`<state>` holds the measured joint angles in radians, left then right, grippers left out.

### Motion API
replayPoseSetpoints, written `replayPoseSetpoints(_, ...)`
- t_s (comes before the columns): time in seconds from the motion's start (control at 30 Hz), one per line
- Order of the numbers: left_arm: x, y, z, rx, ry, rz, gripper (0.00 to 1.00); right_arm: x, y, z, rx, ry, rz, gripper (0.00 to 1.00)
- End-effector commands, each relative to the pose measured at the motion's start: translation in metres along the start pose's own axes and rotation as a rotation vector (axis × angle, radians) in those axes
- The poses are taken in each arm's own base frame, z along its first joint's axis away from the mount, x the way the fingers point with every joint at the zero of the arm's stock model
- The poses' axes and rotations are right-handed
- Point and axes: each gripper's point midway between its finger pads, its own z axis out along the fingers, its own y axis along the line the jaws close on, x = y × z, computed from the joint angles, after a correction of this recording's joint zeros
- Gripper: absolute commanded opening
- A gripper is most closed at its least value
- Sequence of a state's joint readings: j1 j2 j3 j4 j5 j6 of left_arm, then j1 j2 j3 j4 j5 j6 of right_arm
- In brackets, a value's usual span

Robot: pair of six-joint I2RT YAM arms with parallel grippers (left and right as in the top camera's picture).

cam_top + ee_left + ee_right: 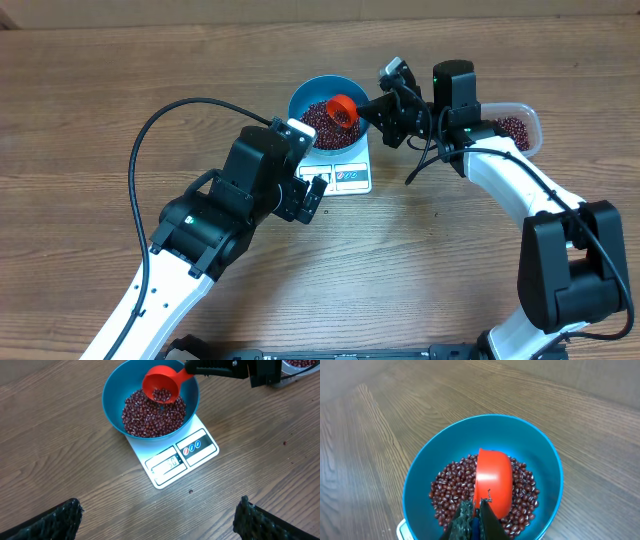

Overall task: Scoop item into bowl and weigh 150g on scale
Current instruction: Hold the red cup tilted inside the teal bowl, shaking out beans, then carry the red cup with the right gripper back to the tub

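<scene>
Pouring seems to be the step in hand. The right jaws are pressed together on the handle of a small red plastic scoop (161, 387), whose cup hangs just ahead of them, above the round deep blue bowl (112, 397). This bowl stands on the small flat white kitchen scale (175, 462), below and ahead of the right jaws. It already carries a loose heap of small dark red beans (150, 417), and a few more beans lie inside the cup.

The long axis of the scoop runs straight out from the right jaws toward the middle of the bowl. The cup is rolled around this axis, so its mouth is tipped partway toward the side of the left jaws and is not level.

The left jaws are spread wide and hold nothing. They hang above the wooden counter (100, 80), with the scale ahead of them and apart from them.

The digits on the scale cannot be read with certainty. The next move probably calls for carrying the scoop back from the bowl toward the tub of beans. If the weight is short, another scoop would be needed from the clear plastic tub (520, 128) behind the right jaws.
</scene>
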<state>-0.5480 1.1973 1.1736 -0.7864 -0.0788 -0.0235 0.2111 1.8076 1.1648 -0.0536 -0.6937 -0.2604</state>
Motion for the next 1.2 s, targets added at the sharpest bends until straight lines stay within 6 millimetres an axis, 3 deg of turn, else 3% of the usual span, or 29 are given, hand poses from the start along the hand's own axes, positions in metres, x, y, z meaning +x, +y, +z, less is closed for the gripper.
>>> replayPoseSetpoints(0.0, 0.0, 0.001, 0.001, -0.002, 0.002, -0.013, 1.0, -0.007, 0.005, 0.0, -0.028, -0.014, 0.095, 0.04)
replayPoseSetpoints(0.43, 0.0, 0.001, 0.001, -0.002, 0.002, -0.013, 1.0, -0.014, 0.018, -0.003, -0.099, -0.034, 0.112, 0.04)
replayPoseSetpoints(0.77, 0.0, 0.001, 0.001, -0.002, 0.002, -0.013, 1.0, -0.067, 0.036, -0.05, -0.095, -0.142, 0.192, 0.04)
replayPoseSetpoints(0.97, 0.0, 0.001, 0.001, -0.002, 0.002, -0.013, 1.0, -0.078, 0.022, -0.086, -0.039, -0.181, 0.239, 0.04)
replayPoseSetpoints(1.17, 0.0, 0.001, 0.001, -0.002, 0.002, -0.013, 1.0, -0.062, -0.02, -0.122, 0.07, -0.18, 0.338, 0.03)
